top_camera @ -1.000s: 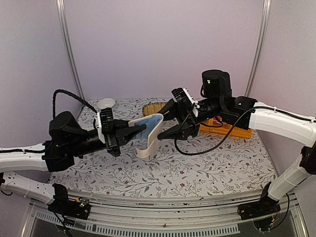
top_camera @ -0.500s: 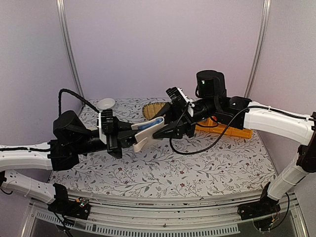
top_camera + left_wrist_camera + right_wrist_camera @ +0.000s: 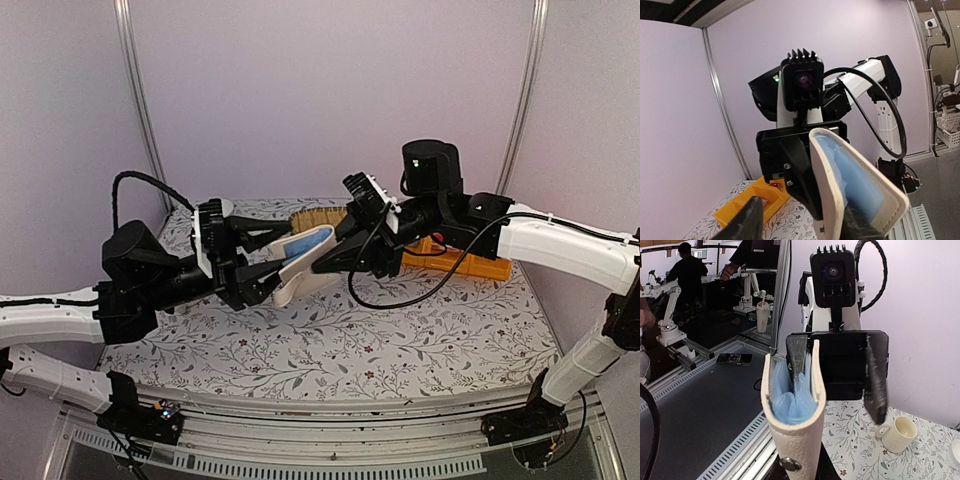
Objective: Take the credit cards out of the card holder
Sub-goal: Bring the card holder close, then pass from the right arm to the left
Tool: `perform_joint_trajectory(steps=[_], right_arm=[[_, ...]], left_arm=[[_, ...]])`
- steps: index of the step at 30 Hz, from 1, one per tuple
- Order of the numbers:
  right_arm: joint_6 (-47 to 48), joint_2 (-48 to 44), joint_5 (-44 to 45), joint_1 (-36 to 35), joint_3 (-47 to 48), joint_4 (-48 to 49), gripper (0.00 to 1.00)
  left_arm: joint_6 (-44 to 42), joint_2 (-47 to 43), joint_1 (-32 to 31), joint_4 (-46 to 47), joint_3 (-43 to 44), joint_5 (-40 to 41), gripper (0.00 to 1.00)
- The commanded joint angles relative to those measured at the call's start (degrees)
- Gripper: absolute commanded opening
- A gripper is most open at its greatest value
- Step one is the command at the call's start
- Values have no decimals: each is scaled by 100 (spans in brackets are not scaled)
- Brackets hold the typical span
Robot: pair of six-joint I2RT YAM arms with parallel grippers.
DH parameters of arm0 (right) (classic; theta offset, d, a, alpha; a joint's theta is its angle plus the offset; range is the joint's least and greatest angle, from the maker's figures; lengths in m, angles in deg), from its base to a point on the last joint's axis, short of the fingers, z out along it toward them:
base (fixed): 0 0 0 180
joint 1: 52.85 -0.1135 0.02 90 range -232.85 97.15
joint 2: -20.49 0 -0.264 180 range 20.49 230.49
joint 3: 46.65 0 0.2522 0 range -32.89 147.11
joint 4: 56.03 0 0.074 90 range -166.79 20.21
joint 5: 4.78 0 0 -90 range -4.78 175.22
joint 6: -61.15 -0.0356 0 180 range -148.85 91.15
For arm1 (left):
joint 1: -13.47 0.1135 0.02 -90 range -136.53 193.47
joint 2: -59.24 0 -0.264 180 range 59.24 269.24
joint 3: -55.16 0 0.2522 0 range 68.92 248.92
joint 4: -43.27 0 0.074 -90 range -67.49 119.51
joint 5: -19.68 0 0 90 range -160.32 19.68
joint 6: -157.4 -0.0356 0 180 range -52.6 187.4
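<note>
The card holder (image 3: 305,262) hangs in the air between the two arms, cream outside and almost folded shut. Light blue, crumpled plastic sleeves fill the inside of the card holder (image 3: 792,405). My right gripper (image 3: 338,256) is shut on the holder's lower end near the snap (image 3: 790,463). My left gripper (image 3: 258,256) stands open. One of its fingers (image 3: 796,354) reaches into the fold, and the other (image 3: 875,385) stays outside, apart from the holder. No red-pink card shows inside the holder.
An orange bin (image 3: 458,264) with something small and red in it (image 3: 774,185) sits at the back right. A straw mat (image 3: 315,216) lies behind the grippers. A white cup (image 3: 898,434) stands on the floral tablecloth (image 3: 380,340) behind the left arm.
My right gripper has closed on the holder. My left gripper has let go and opened. The holder went from a wide open curve to nearly folded.
</note>
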Motion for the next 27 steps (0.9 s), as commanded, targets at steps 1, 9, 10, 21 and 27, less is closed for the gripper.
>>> perform_joint_trajectory(steps=[1,9,10,21,27], right_arm=[[-801,-548,-119,444,-357,728,2],[-1869,-1006,1072,705,-1133,2083,1],[-2355,-1039,1281,708,-1287,2589,1],[-6020,69,2225,438,-1829,7901,1],[-6006,313,1731,263,-1615,7947,2]], left_arm=[[19,-430,124,-313,61,550,77],[-177,-1163,438,-547,-280,1048,82],[-79,-1113,435,-419,-355,1095,81],[420,677,281,2359,-77,635,93],[333,975,281,2384,343,519,87]])
